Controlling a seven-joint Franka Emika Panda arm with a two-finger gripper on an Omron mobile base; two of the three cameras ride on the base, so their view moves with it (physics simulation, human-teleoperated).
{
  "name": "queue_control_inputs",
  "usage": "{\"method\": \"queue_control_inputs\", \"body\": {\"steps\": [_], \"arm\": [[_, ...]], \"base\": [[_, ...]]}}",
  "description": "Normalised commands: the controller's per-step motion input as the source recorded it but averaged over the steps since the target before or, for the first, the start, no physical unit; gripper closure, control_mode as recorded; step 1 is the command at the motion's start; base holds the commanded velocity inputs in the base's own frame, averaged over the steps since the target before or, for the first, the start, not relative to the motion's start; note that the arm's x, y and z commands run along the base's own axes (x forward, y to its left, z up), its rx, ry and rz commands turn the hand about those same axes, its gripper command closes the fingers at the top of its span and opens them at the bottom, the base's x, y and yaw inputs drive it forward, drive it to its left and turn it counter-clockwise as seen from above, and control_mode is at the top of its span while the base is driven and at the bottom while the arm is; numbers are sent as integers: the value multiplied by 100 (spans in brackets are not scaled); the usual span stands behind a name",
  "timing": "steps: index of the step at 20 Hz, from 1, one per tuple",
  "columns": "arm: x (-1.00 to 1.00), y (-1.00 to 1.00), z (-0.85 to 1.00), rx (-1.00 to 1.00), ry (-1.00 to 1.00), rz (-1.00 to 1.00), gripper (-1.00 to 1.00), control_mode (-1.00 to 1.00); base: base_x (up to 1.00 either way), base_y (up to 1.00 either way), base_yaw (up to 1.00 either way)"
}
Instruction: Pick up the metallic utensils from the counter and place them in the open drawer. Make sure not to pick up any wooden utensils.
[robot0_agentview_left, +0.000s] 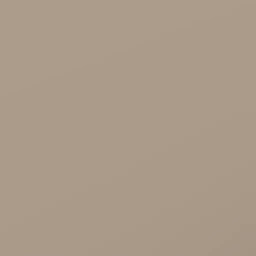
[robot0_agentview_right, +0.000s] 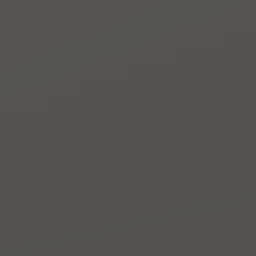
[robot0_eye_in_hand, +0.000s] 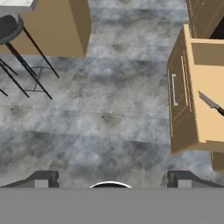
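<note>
In the hand view the open drawer (robot0_eye_in_hand: 177, 105) juts out at the right. It is a light-wood box with a tan front and a slim silver bar handle (robot0_eye_in_hand: 173, 89). Inside it lies the small knife (robot0_eye_in_hand: 210, 102), grey blade pointing up-left and black handle cut off by the frame edge. My gripper (robot0_eye_in_hand: 112, 180) hangs open above the floor, left of the drawer, fingertips (robot0_eye_in_hand: 41, 179) wide apart with nothing between them. A white corner of the counter (robot0_eye_in_hand: 15, 3) peeks in at the top left. The silver fork-like piece and the wooden spoons are out of view.
Mottled grey floor (robot0_eye_in_hand: 100, 113) spreads below the hand. A black round stool (robot0_eye_in_hand: 8, 26) with thin legs stands at the upper left beside a tan cabinet block (robot0_eye_in_hand: 57, 26). More tan cabinetry (robot0_eye_in_hand: 205, 15) rises behind the drawer.
</note>
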Motion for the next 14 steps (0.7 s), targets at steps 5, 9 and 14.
{"method": "queue_control_inputs", "body": {"steps": [5, 9, 14], "arm": [[0, 0, 0, 0, 0, 0, -100, 100], [0, 0, 0, 0, 0, 0, -100, 100], [0, 0, 0, 0, 0, 0, -100, 100]], "base": [[0, 100, 5], [6, 100, 0], [49, 100, -3]]}}
